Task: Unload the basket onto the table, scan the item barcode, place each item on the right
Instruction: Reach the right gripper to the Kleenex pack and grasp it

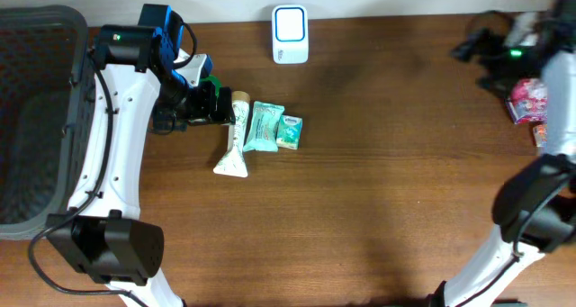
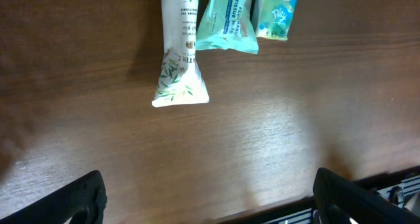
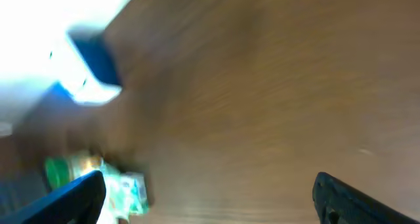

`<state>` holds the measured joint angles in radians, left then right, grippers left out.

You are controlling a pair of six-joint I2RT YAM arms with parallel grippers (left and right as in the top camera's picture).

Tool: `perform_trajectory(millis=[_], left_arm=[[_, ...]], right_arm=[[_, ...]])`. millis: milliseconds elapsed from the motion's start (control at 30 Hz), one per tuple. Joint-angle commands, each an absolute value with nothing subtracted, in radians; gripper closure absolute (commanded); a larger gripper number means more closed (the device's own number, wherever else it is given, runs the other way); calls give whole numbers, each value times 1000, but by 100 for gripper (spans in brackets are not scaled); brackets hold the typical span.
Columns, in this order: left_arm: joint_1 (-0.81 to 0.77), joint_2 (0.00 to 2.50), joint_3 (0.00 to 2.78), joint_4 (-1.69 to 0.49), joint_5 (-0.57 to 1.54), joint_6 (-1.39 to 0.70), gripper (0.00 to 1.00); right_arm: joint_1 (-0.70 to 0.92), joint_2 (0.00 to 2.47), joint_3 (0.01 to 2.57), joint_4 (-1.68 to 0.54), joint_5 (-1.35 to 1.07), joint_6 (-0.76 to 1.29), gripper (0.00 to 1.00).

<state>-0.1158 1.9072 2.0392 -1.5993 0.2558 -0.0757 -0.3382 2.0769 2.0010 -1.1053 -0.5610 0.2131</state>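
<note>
- Your left gripper (image 2: 210,184) is hanging wide open and holding nothing, with its jaws pointing at the tube (image 2: 180,60) from just beside it.
- You are looking at three items lying side by side left of the table's middle: one tube, one wipes pack (image 2: 228,20) against it, and one tissues pack (image 2: 279,14) on the far side.
- Bare table (image 1: 387,190) is lying open to the right of the row and toward the front edge.
- One scanner (image 1: 290,34) is standing at the back edge, apart from the row.
- One basket (image 1: 36,118) is sitting at the left edge, beside the left arm.
- Your right gripper (image 3: 210,184) is gaping open and empty in a blurred view, up near the back right corner.
- One pink pack (image 1: 528,100) is lying by the right edge, and a second reddish thing (image 1: 538,134) is peeking out beside the right arm.
</note>
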Motion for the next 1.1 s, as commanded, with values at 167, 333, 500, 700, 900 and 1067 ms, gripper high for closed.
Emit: perform_trajectory(millis=[167,333,500,700,900,1067], left_arm=[[-115,1892,2041,-1598,266,-75,1],[-115,1892,2041,-1598,266,-75,1],[-115,1892,2041,-1598,266,-75,1],[-115,1892,2041,-1598,266,-75,1],[-115,1892,2041,-1598,266,-75,1],[-115,1892,2041,-1598,266,-75,1]], right_arm=[[175,2206,1997,-1084,-353,183,23],[389,2281,1997,-1013,-271,263,36],[488,2300,1996,-994,-141,433,45],[572,2346,1996,-984,9,557,49],[582,2380,1996,-982,13,559,68],[582,2381,1993,-991,103,559,80]])
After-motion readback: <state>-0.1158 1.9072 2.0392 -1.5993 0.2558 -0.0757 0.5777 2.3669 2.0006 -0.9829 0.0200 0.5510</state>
